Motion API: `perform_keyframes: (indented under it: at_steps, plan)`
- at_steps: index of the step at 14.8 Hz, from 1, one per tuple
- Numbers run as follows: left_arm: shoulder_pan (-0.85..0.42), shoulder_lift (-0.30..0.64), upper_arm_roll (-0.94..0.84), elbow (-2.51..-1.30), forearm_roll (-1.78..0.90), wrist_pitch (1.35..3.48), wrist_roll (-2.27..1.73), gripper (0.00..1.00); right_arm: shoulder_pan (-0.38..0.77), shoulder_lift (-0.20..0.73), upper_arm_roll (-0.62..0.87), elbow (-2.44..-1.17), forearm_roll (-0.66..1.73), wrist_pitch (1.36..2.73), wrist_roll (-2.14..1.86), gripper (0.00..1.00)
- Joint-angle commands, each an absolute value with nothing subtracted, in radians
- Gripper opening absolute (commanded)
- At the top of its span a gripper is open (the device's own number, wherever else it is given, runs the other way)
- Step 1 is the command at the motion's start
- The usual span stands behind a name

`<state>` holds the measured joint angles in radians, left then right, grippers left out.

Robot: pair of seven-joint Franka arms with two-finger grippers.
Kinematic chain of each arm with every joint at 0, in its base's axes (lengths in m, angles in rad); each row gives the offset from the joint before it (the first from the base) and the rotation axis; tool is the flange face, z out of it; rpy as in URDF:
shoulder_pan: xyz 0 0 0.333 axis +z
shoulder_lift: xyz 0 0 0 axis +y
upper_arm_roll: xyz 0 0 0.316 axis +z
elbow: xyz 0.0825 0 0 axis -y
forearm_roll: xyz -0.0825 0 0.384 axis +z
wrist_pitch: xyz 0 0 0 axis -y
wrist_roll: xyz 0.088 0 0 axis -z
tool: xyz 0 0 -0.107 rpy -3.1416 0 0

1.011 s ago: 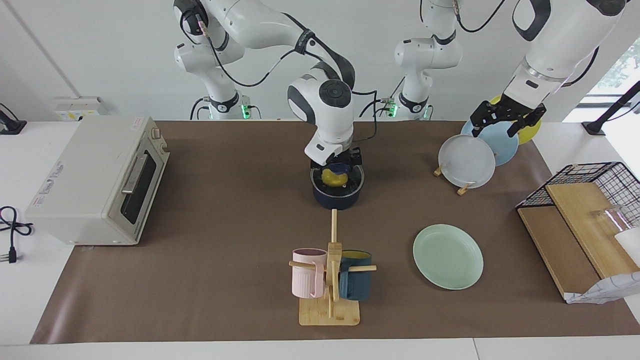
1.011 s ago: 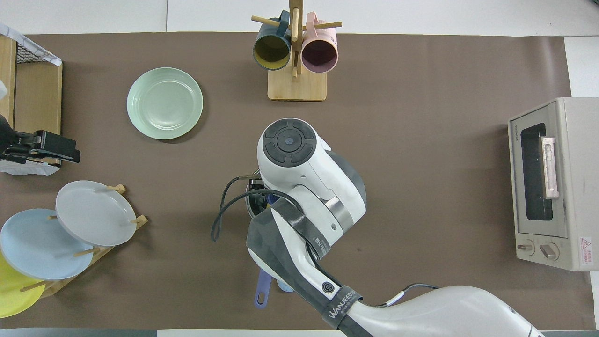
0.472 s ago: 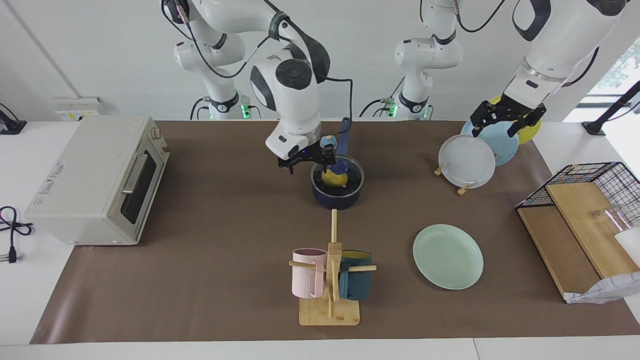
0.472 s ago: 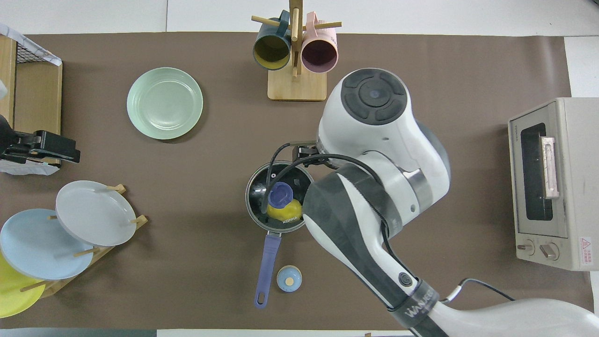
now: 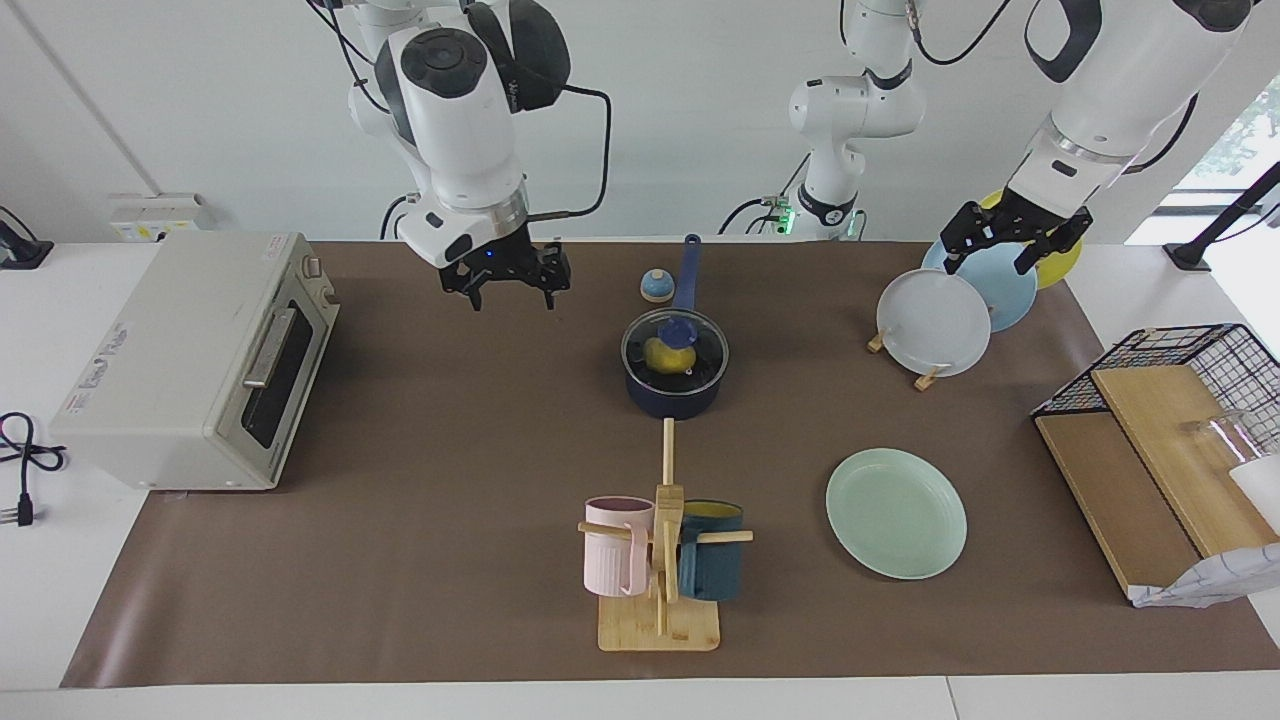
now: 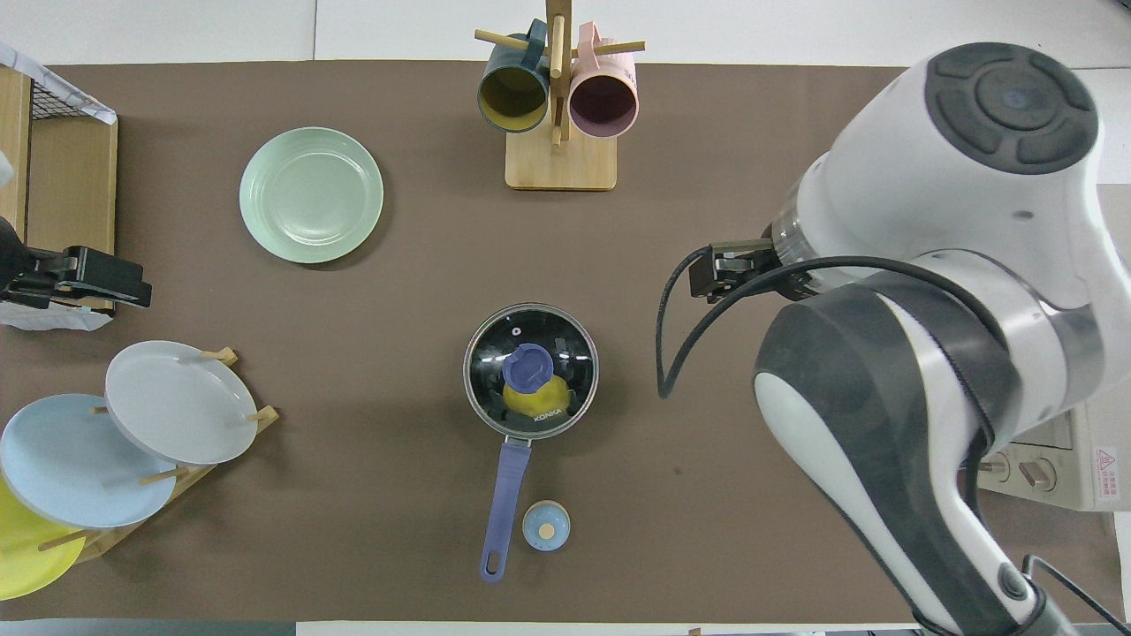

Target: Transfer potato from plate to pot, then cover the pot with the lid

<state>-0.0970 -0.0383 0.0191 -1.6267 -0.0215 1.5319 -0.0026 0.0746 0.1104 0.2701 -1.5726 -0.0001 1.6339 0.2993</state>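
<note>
Bright, even light falls from above, leaving soft short shadows on the worktop (image 5: 450,450), a pale glare on the lid (image 6: 530,371), and sharp focus throughout.

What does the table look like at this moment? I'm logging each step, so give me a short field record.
potato: inside the pot, seen through the glass
lid: seated on the pot
plate: bare, toward the left arm's end
right claw: open, raised over the mat between toaster oven and pot
left claw: waiting beside the plate rack
task: looks done
</note>
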Motion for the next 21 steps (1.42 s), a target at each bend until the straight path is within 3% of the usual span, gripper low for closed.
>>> perform_keyframes:
  at_steps: [1, 9, 21]
  plan:
    - [-0.081, -0.043, 0.008, -1.628, -0.006, 1.52, 0.008, 1.0, 0.061, 0.042, 0.165, -1.606, -0.009, 1.593, 0.076, 1.0]
    - [-0.081, -0.043, 0.008, -1.628, -0.006, 1.52, 0.008, 1.0, 0.054, -0.046, 0.064, -1.686, -0.044, 1.513, -0.055, 1.0]
    - [-0.081, -0.043, 0.008, -1.628, -0.006, 1.52, 0.008, 1.0, 0.011, 0.002, 0.057, -1.623, -0.067, 1.474, -0.057, 1.0]
